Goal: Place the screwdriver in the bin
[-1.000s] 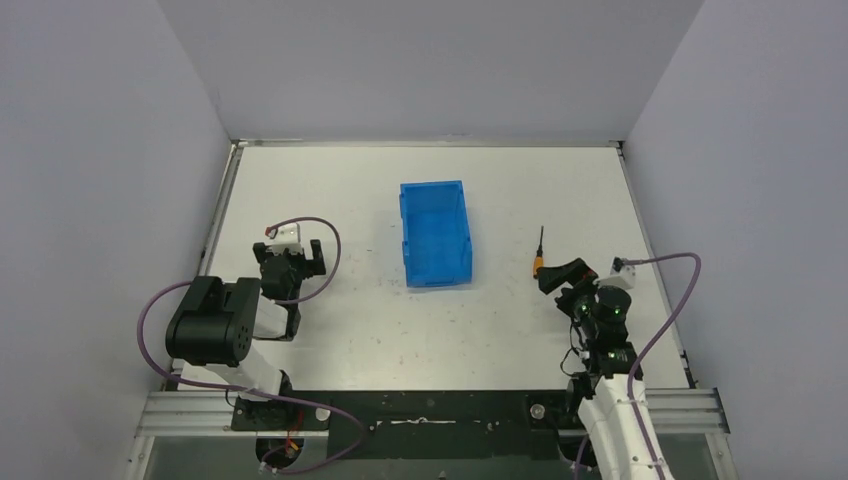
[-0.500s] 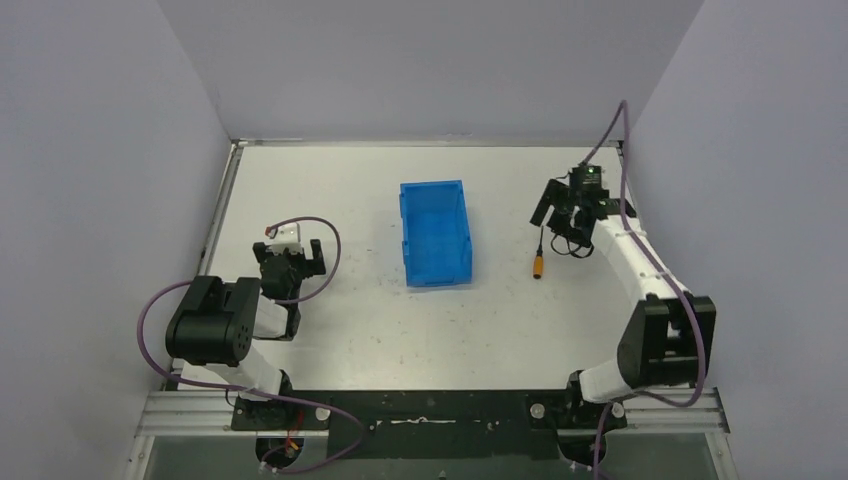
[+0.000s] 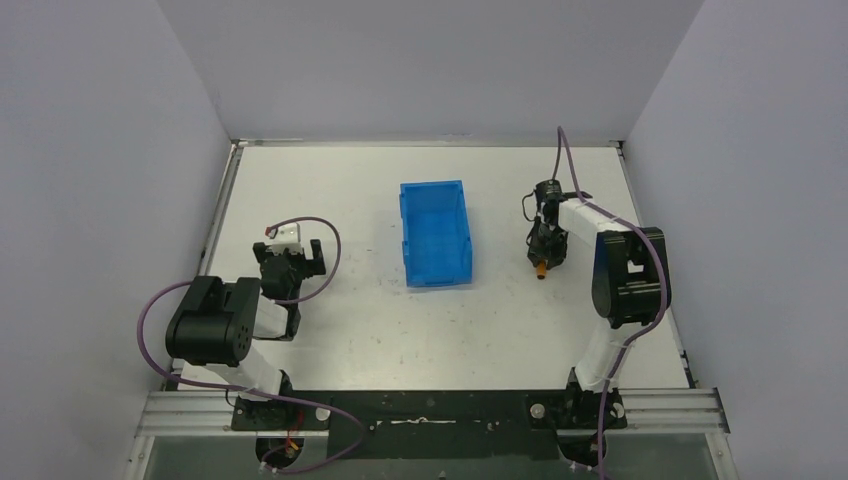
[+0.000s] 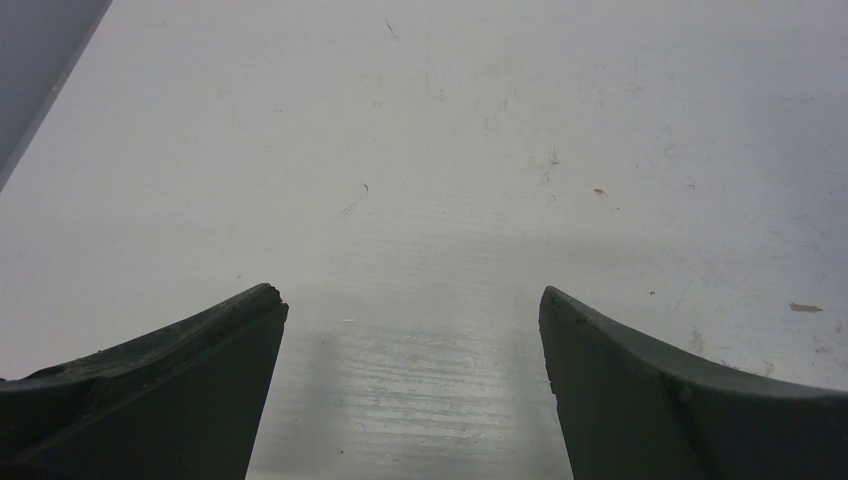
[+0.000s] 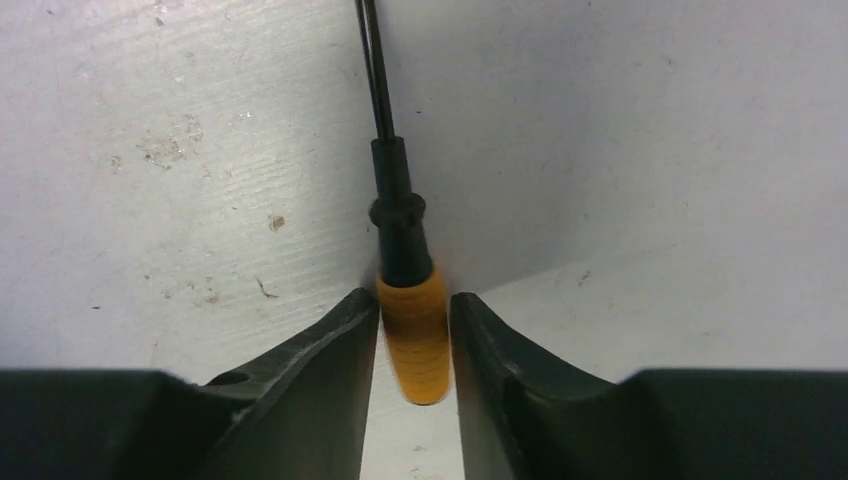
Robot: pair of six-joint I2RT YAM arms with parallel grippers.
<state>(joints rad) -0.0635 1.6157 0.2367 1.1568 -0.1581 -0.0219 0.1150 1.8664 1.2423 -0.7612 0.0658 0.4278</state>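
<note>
— Where the right pincer (image 5: 415, 305) comes down on the tabletop (image 5: 150, 150), what lies between its fingers?
— The screwdriver (image 5: 402, 240). Both fingers press against its orange handle, parted only by the handle's width, gripping it. The thin black shaft runs on away from the pincer, along the tabletop.
— And farther out?
— The bin (image 3: 407, 240), bright blue, stands well apart to the screwdriver's left, near the tabletop's middle, with scuffed white surface between them. Left of the bin, the left pincer (image 4: 412, 310) hangs wide open over the tabletop, holding nothing.
</note>
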